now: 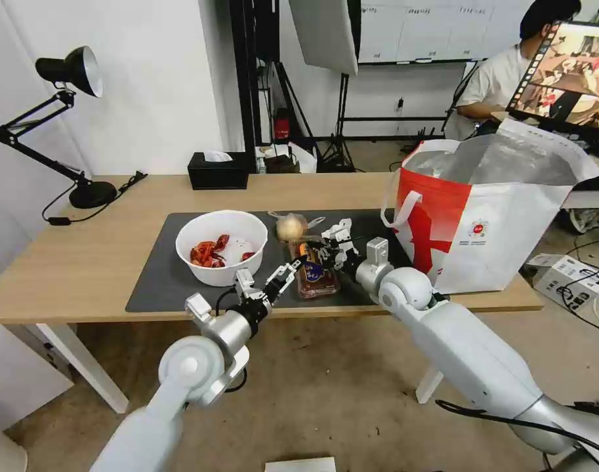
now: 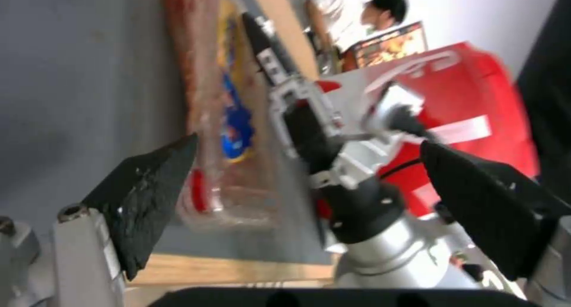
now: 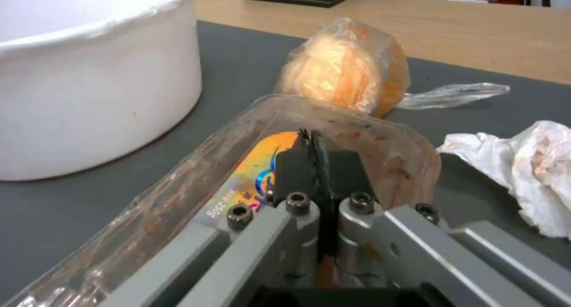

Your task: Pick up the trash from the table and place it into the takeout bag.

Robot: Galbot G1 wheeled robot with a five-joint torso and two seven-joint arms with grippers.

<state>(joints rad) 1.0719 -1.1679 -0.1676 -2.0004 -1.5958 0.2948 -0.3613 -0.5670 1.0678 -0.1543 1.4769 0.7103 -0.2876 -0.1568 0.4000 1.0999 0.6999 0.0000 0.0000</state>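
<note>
On the dark mat (image 1: 161, 282) of the table (image 1: 69, 262) lies the clear tray (image 1: 315, 274) (image 2: 220, 97) (image 3: 178, 195). My right gripper (image 1: 310, 251) (image 3: 309, 135) is shut, its tips resting on the tray's labelled top. My left gripper (image 1: 286, 272) (image 2: 306, 144) is open at the tray's near left corner, not touching it. The white bowl (image 1: 220, 246) (image 3: 89, 75) of red shells stands left of the tray. The wrapped tan lump (image 1: 290, 227) (image 3: 345, 66) lies behind the tray, and a crumpled tissue (image 3: 523, 164) lies beside it. The red-and-white takeout bag (image 1: 489, 216) (image 2: 476, 88) stands open on the right.
A black tissue box (image 1: 218, 170) sits at the table's back edge. A black desk lamp (image 1: 76, 72) stands at the far left. The tray lies close to the table's front edge (image 1: 325, 311). Bare wood stretches left of the mat.
</note>
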